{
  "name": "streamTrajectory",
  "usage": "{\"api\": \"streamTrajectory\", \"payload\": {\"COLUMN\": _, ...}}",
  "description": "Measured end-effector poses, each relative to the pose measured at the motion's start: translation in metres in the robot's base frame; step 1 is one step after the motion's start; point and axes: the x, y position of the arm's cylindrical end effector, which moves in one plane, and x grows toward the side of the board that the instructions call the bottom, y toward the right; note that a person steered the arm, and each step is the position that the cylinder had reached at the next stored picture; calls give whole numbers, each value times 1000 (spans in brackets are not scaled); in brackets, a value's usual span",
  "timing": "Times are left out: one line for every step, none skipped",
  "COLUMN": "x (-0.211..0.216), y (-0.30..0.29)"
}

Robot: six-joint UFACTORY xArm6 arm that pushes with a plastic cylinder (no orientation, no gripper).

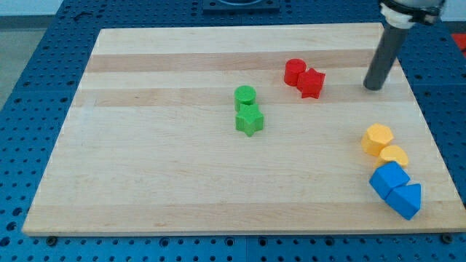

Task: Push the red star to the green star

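The red star (311, 84) lies on the wooden board at the view's upper middle right, touching a red cylinder (294, 71) on its upper left. The green star (249, 121) lies near the board's centre, touching a green cylinder (245, 96) just above it. My tip (373, 87) rests on the board to the right of the red star, about a block's width or more away from it. The rod runs up to the view's top right.
A yellow hexagon (378, 138) and a yellow block (394, 156) lie at the view's right. Two blue blocks (388, 180) (405, 200) sit just below them near the wooden board's (145, 175) lower right corner.
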Motion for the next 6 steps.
{"api": "streamTrajectory", "payload": {"x": -1, "y": -29}}
{"api": "streamTrajectory", "payload": {"x": -1, "y": -60}}
{"api": "streamTrajectory", "payload": {"x": -3, "y": -78}}
{"api": "streamTrajectory", "payload": {"x": -19, "y": -86}}
{"api": "streamTrajectory", "payload": {"x": -22, "y": -107}}
{"api": "streamTrajectory", "payload": {"x": -15, "y": -133}}
